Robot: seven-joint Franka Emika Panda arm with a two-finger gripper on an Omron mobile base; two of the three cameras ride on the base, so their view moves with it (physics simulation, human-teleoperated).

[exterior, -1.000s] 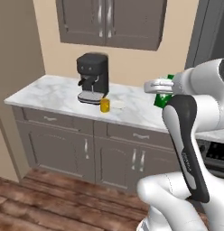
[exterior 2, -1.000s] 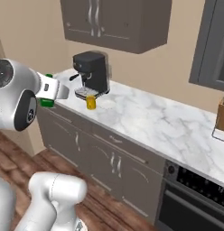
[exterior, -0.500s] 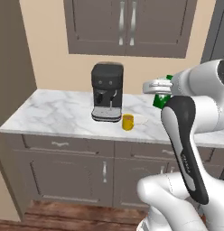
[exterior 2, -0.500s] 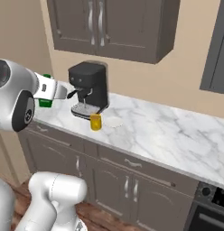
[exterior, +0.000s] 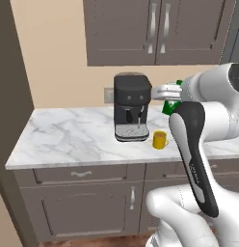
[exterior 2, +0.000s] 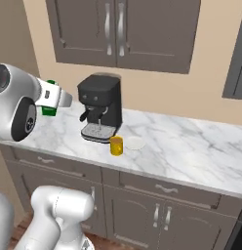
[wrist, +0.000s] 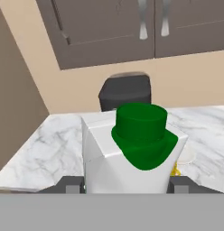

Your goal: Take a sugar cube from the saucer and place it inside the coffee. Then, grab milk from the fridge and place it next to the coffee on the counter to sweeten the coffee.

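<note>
I see the milk [wrist: 132, 153] sitting between the 2 jaws of my gripper [wrist: 127, 182], which pinch it from both sides, in the air in front of the counter [exterior: 68, 140], well short of the coffee machine [exterior: 132, 106].

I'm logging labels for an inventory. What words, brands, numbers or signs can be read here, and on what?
None can be read.
Milk, held in the gripper: plain white and green, no print.
Coffee machine: small pale marks on its front, too small to read.
Mug, saucer, counter, cabinets: no text.
</note>
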